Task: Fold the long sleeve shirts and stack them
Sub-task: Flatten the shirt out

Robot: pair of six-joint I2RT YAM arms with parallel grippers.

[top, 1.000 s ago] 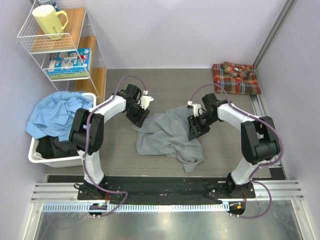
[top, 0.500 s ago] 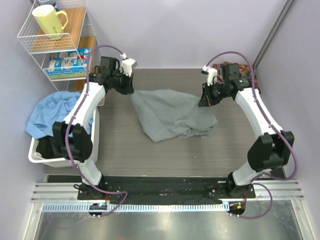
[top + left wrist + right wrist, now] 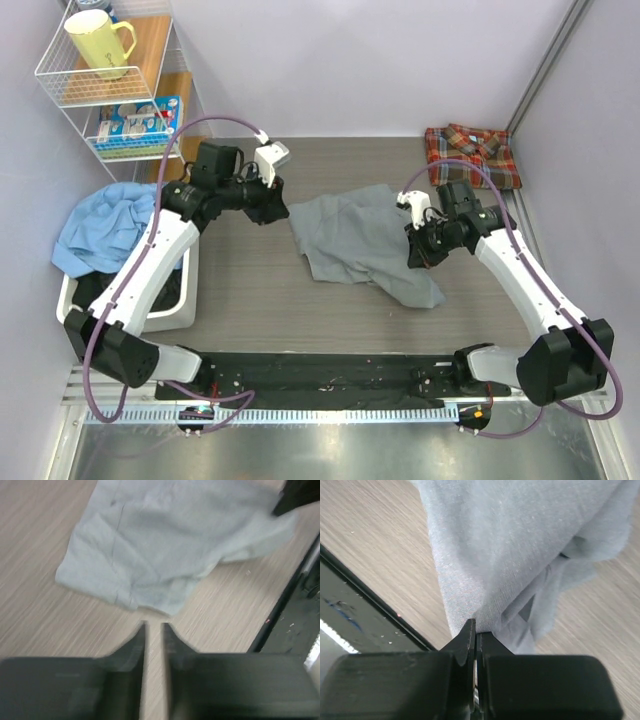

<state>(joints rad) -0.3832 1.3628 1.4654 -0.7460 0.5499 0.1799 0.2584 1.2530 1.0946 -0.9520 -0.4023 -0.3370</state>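
Note:
The grey shirt point(image 3: 350, 235) lies crumpled on the table's middle, and it also shows in the left wrist view point(image 3: 165, 545) and in the right wrist view point(image 3: 510, 555). My right gripper point(image 3: 418, 250) point(image 3: 476, 625) is shut on a fold of it at its right side, and the cloth hangs forward from the tips. My left gripper point(image 3: 278, 210) point(image 3: 153, 626) hovers just left of the shirt's left edge. Its jaws stand a narrow gap apart, with only bare table between them. The plaid shirt point(image 3: 472, 155) lies folded in the back right corner.
A white bin point(image 3: 70, 310) with blue cloth point(image 3: 110, 225) and dark cloth stands at the left. Behind it a wire shelf point(image 3: 60, 90) holds a yellow mug point(image 3: 98, 40) and a box. A black strip point(image 3: 330, 370) runs along the near edge.
Both arms lifted and spread the grey shirt toward the back. The left gripper has let go. The right gripper, still holding, moved nearer and dragged the cloth right.

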